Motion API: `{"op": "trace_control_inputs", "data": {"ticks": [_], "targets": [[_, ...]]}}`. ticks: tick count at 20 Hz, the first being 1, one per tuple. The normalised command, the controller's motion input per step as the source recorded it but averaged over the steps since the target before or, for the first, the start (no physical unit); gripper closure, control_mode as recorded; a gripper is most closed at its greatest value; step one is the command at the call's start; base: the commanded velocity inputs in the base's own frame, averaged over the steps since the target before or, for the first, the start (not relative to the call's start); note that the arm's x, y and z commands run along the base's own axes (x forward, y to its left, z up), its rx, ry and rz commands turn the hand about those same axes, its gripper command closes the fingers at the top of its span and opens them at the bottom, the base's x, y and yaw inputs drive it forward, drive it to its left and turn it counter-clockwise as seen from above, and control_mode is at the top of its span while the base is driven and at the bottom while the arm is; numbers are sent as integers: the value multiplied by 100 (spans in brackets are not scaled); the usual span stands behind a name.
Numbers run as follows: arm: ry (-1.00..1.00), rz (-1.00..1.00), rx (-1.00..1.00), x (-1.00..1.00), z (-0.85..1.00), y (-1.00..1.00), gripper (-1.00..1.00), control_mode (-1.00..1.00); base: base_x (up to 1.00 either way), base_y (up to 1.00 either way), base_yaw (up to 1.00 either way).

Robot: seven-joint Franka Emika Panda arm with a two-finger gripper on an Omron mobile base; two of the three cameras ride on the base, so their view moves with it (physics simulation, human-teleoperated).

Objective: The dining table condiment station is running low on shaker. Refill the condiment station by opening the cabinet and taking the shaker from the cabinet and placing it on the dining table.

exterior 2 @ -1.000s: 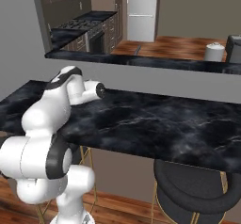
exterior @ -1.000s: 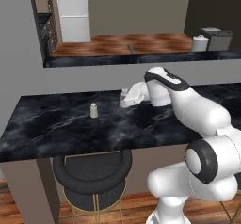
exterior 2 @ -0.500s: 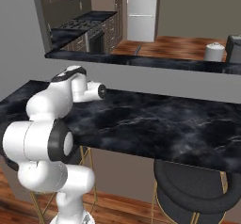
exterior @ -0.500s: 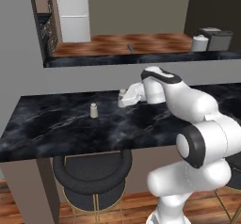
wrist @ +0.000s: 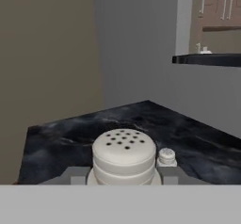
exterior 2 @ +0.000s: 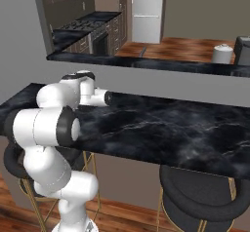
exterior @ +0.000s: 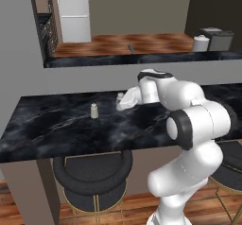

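Your tool [exterior: 121,98] is clamped on a shaker [wrist: 124,156]: in the hand view its perforated dome sits between the fingertips [wrist: 76,173]. A second, smaller-looking shaker [wrist: 165,156] stands just past it on the black marble worktop [exterior: 71,129]; from the left base view, that one [exterior: 94,110] is apart to the tool's left. A stool [exterior: 92,177] sits below.
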Motion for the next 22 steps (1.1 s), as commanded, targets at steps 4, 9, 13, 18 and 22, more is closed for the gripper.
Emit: {"op": "trace_control_inputs", "data": {"ticks": [4, 9, 13, 18, 22], "targets": [[0, 0, 0, 34, -44, 17, 100, -100, 0, 0, 0], [0, 0, 0, 31, -46, 20, 100, -100, 0, 0, 0], [0, 0, 0, 25, -43, 2, 100, -100, 0, 0, 0], [0, 0, 0, 21, -37, 0, 100, -100, 0, 0, 0], [0, 0, 0, 23, -35, 0, 100, -100, 0, 0, 0]]}}
